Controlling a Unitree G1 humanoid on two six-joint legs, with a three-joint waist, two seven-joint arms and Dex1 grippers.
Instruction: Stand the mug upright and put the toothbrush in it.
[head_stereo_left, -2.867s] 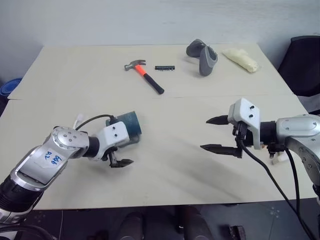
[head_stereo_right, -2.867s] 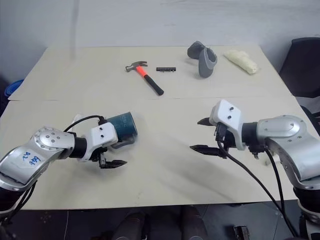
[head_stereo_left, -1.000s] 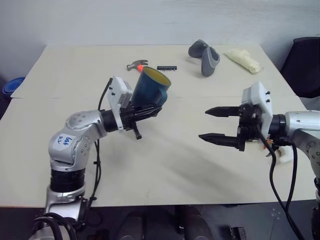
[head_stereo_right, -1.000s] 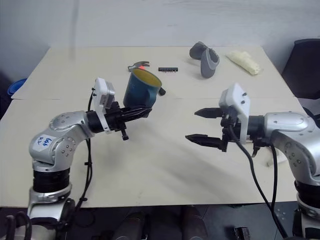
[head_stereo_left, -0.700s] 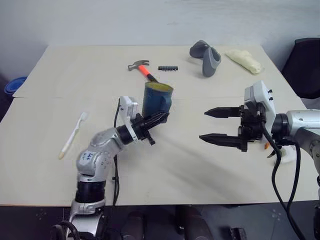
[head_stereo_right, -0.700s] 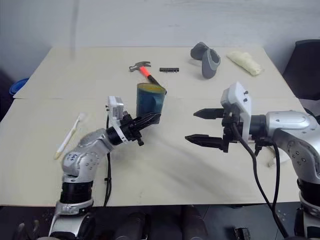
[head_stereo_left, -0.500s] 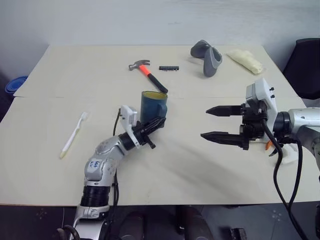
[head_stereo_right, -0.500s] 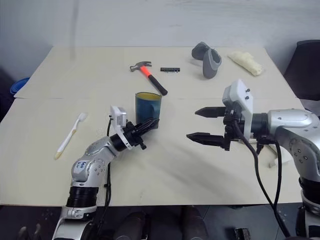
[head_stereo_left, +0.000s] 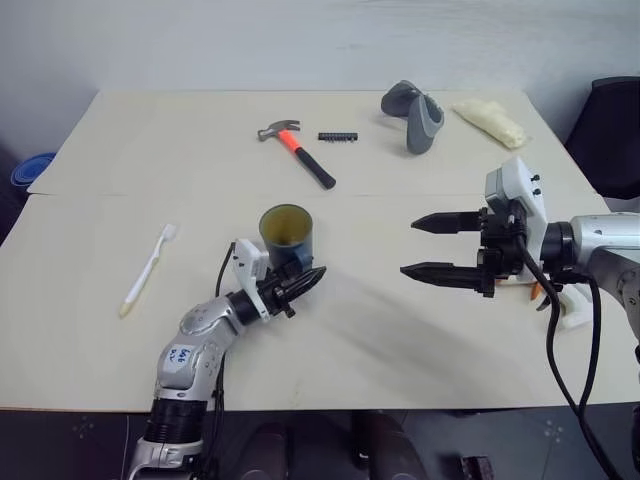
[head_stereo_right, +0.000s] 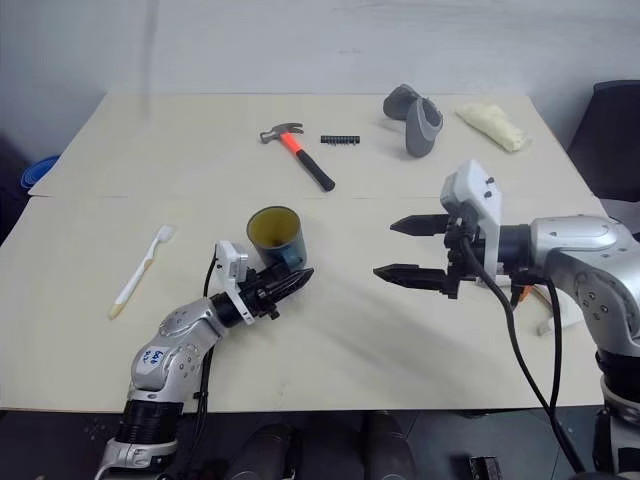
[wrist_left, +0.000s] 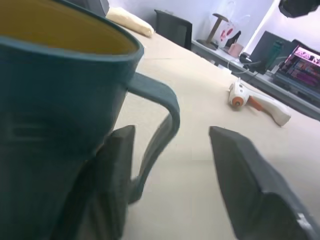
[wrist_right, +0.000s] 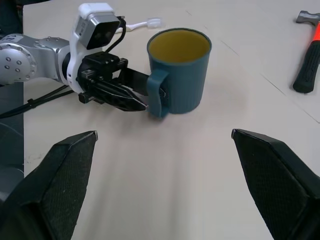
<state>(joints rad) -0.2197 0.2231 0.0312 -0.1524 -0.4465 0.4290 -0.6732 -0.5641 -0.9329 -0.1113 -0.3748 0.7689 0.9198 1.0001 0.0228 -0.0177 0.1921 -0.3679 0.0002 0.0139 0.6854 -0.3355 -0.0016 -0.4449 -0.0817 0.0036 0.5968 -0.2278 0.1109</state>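
So from my seat the mug (head_stereo_right: 276, 233) is standing upright on the tabletop, mouth up, yellowish inside showing, roughly mid-table and a bit toward the left edge. Its loop handle (wrist_right: 156, 93) points toward the near edge and a bit right.

The left gripper (head_stereo_right: 283, 287) is right there at the handle. In the left wrist view the fingers (wrist_left: 116, 165) are parted, one tucked in by the handle loop and mug wall, the other standing clear out on the open side. So the jaws are apart rather than clamped; I can't honestly tell if that inner finger is touching the handle or just next to it.

The toothbrush (head_stereo_left: 148, 269) is lying flat near the left edge of the tabletop, bristle head pointing toward the far edge, well apart from the mug.

The right gripper (head_stereo_left: 437, 246) hovers above the tabletop over on the right side, fingers spread wide with nothing in them, pointed toward the mug.

Other stuff on the table: a hammer (head_stereo_left: 296, 153) with an orange-and-black handle toward the far edge, a small black strip of bits (head_stereo_left: 337, 135) just beside it, a grey handheld device (head_stereo_left: 415, 114) further right, and a pale yellow lumpy thing (head_stereo_left: 489, 121) near the far right corner. A white-and-orange glue gun (wrist_left: 255, 99) sits near the right edge.
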